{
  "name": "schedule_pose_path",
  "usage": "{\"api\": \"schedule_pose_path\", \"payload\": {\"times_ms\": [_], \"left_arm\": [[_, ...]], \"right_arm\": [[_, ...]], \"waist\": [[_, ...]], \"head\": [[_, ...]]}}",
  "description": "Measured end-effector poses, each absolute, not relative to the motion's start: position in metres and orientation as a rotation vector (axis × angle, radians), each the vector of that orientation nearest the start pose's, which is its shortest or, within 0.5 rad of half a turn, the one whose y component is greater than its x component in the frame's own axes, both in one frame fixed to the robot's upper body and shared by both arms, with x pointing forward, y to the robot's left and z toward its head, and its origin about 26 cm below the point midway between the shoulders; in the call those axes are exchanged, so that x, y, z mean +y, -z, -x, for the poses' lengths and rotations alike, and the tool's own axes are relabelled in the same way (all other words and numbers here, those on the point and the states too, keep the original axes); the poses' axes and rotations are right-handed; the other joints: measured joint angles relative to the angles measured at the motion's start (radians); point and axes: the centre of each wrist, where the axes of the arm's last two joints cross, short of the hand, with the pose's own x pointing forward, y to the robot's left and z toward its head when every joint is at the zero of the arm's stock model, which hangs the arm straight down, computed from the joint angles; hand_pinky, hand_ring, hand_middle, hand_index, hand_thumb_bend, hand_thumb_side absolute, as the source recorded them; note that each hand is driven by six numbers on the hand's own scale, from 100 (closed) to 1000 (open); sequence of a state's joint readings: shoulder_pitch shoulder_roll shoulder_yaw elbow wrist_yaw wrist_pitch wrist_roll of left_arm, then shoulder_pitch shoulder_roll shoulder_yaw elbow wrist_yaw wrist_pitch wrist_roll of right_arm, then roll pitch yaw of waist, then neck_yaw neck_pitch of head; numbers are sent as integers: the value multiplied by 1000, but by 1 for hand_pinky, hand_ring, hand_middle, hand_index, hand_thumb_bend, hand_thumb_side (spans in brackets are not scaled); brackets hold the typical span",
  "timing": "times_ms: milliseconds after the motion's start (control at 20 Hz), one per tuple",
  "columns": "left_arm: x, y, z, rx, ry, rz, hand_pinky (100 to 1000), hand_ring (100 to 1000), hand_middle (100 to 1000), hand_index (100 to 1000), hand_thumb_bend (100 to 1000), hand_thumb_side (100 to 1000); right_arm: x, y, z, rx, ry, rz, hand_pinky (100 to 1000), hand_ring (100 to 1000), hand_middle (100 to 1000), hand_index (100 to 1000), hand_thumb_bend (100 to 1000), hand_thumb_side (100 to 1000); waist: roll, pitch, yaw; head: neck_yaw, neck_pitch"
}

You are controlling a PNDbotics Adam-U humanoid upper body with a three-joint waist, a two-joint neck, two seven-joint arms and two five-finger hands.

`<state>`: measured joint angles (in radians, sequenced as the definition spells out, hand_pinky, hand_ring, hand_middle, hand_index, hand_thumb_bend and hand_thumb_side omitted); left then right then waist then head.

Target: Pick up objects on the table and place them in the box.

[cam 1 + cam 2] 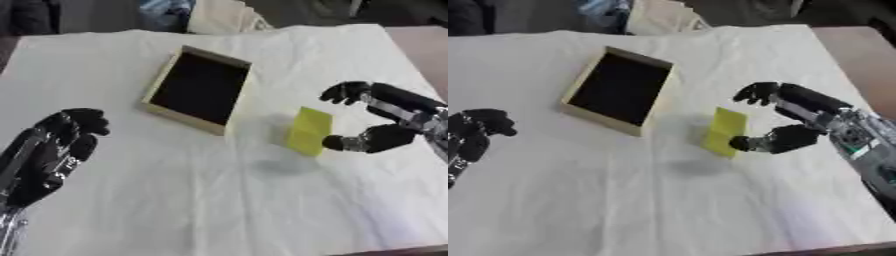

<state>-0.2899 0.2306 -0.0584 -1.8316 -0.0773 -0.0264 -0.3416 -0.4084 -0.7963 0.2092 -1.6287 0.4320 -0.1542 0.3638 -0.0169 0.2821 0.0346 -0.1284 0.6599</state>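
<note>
Your right hand (376, 117) is open beside the yellow block (310, 131), not holding it; the block rests on the white cloth (219, 200) just right of the open wooden box (156, 87); your left hand (61, 145) idles lower left, fingers loosely curled, holding nothing

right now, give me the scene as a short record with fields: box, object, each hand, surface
box: box with tan walls and dark inside, open, nothing visible in it
object: yellow block, right of the box, apart from it, tilted; a shadow lies beneath it
right hand: right hand at the block's right edge, thumb and fingers spread, not holding it
left hand: left hand at lower left, fingers curled, holding nothing
surface: table under a white cloth
</note>
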Motion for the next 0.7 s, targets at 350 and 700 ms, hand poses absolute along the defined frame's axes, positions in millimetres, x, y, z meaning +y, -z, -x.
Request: {"api": "schedule_pose_path", "payload": {"times_ms": [350, 700], "left_arm": [[239, -148, -322, -2025, 729, 70, 863, 697, 660, 787, 496, 681], [237, -147, -322, -2024, 735, 75, 863, 698, 660, 787, 495, 682]], "right_arm": [[-336, -180, -357, -1568, -1505, 672, 783, 827, 872, 910, 593, 840], [-337, -175, -366, -1565, -1480, 693, 771, 810, 855, 901, 585, 838]], "waist": [[3, 0, 1], [6, 0, 3]], "head": [[-7, 0], [-9, 0]]}}
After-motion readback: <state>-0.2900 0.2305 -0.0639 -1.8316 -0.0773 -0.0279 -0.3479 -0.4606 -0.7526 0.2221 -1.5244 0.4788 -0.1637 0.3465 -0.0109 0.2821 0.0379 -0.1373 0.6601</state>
